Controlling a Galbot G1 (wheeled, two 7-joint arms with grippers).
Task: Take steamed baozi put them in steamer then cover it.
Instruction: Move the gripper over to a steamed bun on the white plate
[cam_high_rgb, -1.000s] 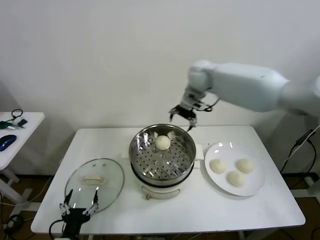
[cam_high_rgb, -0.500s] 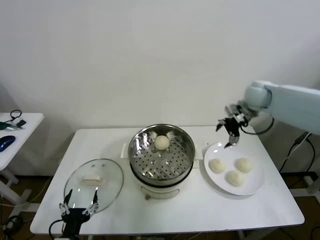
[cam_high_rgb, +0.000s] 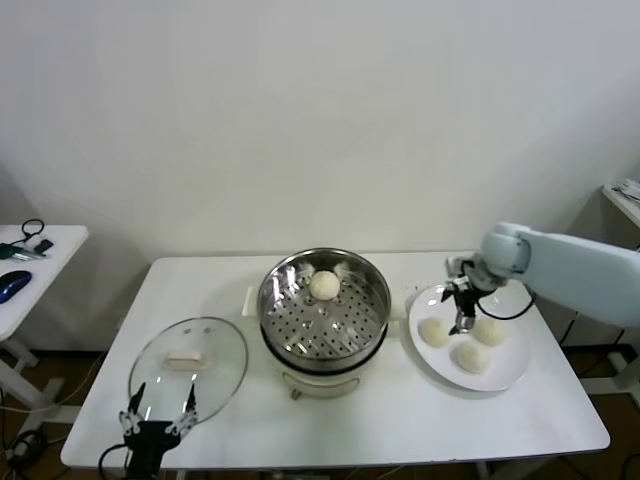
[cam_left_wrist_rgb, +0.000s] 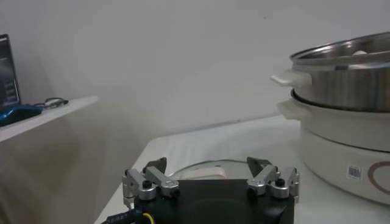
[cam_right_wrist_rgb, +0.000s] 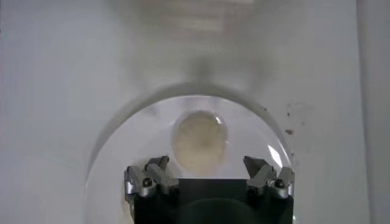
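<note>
**Right pincer poised over the plate for the next bun**

One bun (cam_high_rgb: 324, 285) already sits on the perforated tray of the steamer (cam_high_rgb: 325, 308) at frame centre, so three are left on the white plate (cam_high_rgb: 505, 372) at right. The right pincer (cam_high_rgb: 462, 312) hangs released just above them, jaws spread wide either side of a bun (cam_right_wrist_rgb: 200, 136), apparently lined up to grip it. The glass lid (cam_high_rgb: 190, 365) lies flat on the tabletop (cam_high_rgb: 400, 410) at lower left, keeping the steamer open for loading. The left pincer (cam_high_rgb: 158, 420) waits released beside it, likely for covering later.
</note>
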